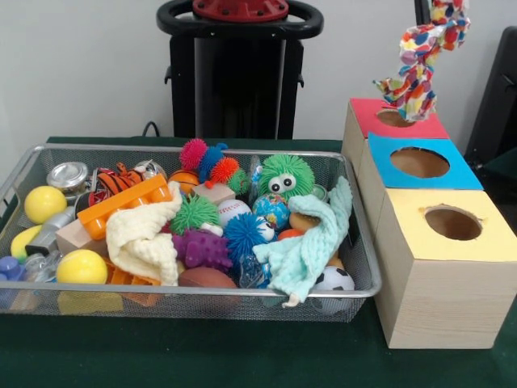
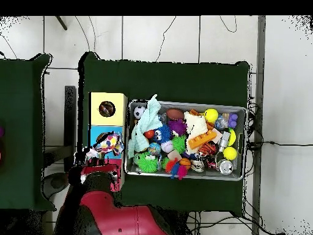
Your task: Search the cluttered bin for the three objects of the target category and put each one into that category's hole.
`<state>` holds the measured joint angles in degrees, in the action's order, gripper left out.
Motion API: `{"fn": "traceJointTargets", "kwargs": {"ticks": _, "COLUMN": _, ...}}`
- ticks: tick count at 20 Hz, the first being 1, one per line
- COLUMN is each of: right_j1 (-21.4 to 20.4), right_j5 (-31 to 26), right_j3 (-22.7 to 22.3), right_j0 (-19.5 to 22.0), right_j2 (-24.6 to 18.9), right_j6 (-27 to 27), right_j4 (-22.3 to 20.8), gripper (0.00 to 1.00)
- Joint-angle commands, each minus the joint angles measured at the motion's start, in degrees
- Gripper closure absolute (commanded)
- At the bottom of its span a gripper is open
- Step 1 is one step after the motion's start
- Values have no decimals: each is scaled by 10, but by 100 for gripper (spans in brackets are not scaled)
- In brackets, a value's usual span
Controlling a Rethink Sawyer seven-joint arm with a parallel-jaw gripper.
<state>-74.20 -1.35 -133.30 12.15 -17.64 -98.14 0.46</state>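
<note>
A multicoloured spotted cloth [image 1: 422, 58] hangs in the air from the picture's top edge, its lower end above the blue-topped box. In the overhead view my gripper [image 2: 101, 154] is over that box, shut on the cloth [image 2: 109, 143], and the arm hides most of the red top. In the wire bin [image 1: 186, 288] lie a cream knitted cloth [image 1: 145, 236] left of centre and a mint cloth [image 1: 311, 242] draped over its right side.
A blue-topped box [image 1: 460, 174] and a yellow-topped box [image 1: 493, 238], each with a round hole, stand in a row with the red one beside the bin. The bin is packed with spiky balls, yellow balls, an orange block, a tin and other toys.
</note>
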Motion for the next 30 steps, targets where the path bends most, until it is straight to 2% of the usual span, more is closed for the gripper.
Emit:
{"fn": "traceJointTargets", "kwargs": {"ticks": 1, "right_j1": 87, "right_j5": 70, "right_j3": 24, "right_j0": -12, "right_j2": 41, "right_j6": -123, "right_j4": 17, "gripper": 100}}
{"fn": "traceJointTargets", "kwargs": {"ticks": 5, "right_j1": 113, "right_j5": 110, "right_j3": 30, "right_j0": -3, "right_j2": 32, "right_j6": -116, "right_j4": -3, "gripper": 100}}
{"fn": "traceJointTargets", "kwargs": {"ticks": 10, "right_j1": 131, "right_j5": 133, "right_j3": 35, "right_j0": 18, "right_j2": 14, "right_j6": -114, "right_j4": -12, "gripper": 100}}
{"fn": "traceJointTargets", "kwargs": {"ticks": 18, "right_j1": 180, "right_j5": 188, "right_j3": 55, "right_j0": 8, "right_j2": 21, "right_j6": -106, "right_j4": -15, "gripper": 100}}
{"fn": "traceJointTargets", "kwargs": {"ticks": 24, "right_j1": 196, "right_j5": 202, "right_j3": 64, "right_j0": 6, "right_j2": 11, "right_j6": -111, "right_j4": -8, "gripper": 100}}
{"fn": "traceJointTargets", "kwargs": {"ticks": 30, "right_j1": 245, "right_j5": 254, "right_j3": 83, "right_j0": -28, "right_j2": 40, "right_j6": -105, "right_j4": 7, "gripper": 100}}
